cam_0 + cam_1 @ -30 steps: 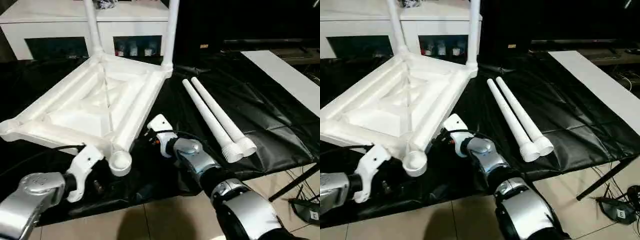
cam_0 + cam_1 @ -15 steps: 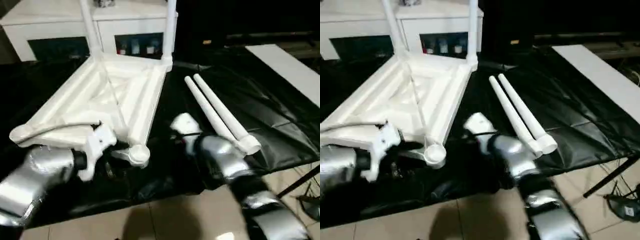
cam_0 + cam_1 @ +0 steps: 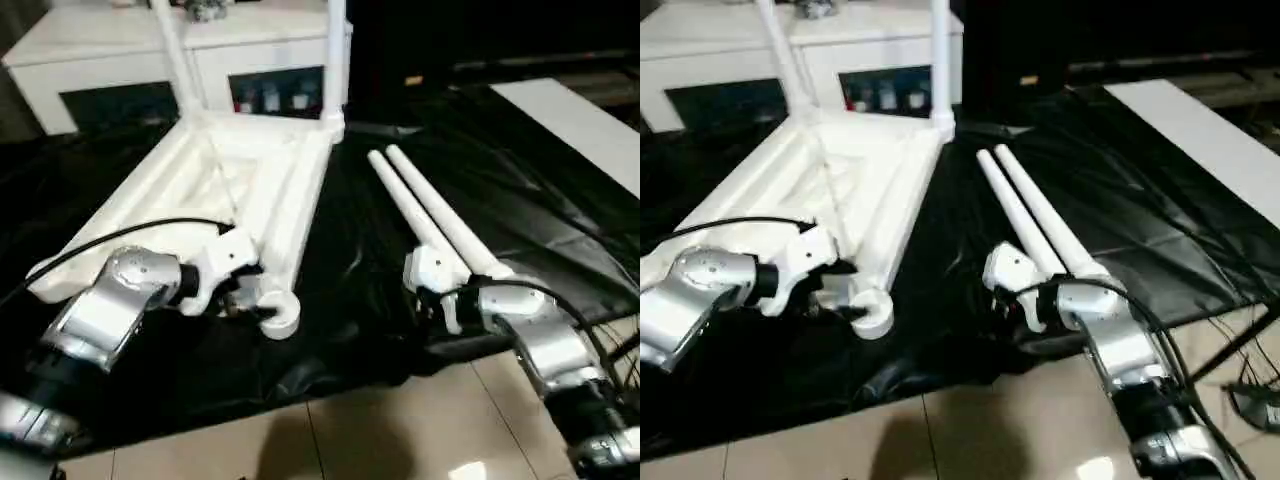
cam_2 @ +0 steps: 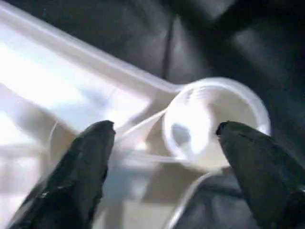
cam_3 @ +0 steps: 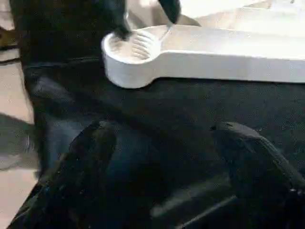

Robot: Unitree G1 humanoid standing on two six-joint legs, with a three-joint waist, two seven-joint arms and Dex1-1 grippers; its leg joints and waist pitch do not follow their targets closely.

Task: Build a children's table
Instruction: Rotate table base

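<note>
I've got the left claw spread over the near corner socket of the upside-down tabletop, while the right claw, apart and empty, nears the loose legs mid-counter.

White tabletop — ribbed; white legs; black sheet.

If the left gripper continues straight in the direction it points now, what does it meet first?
Most likely the round corner socket of the upturned tabletop. The left gripper aims at it with open jaws, though the remaining depth is unclear.
</note>
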